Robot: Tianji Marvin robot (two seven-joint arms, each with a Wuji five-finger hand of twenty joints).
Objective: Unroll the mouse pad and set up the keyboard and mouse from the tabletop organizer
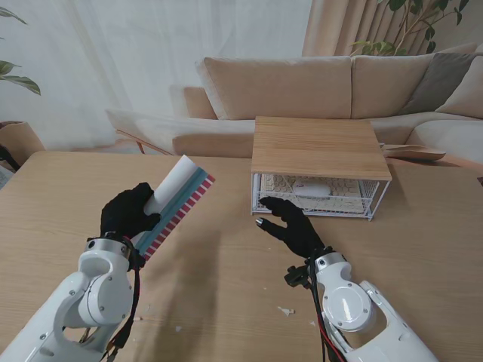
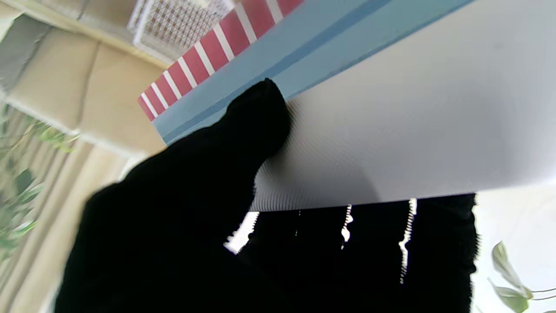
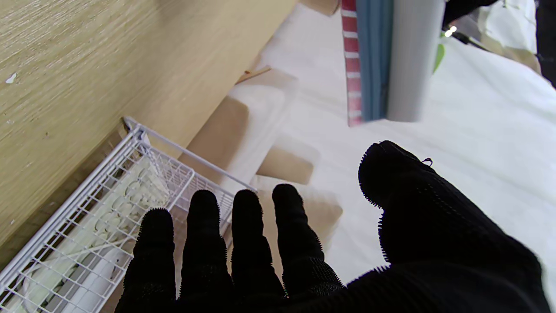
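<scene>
Wood table: left hand grips rolled mouse pad near-end, likely light/floppy; right hand spread, empty, near organizer.

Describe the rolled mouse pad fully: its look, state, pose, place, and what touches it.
The mouse pad is still rolled into a tube. Its outer face is white with a fine woven-looking texture; the exposed edge shows blue bands and a red-and-white striped border. It is lifted off the table and tilted, its free end pointing up and away toward the organizer. Only the left hand touches it, fingers wrapped around its lower end.
</scene>
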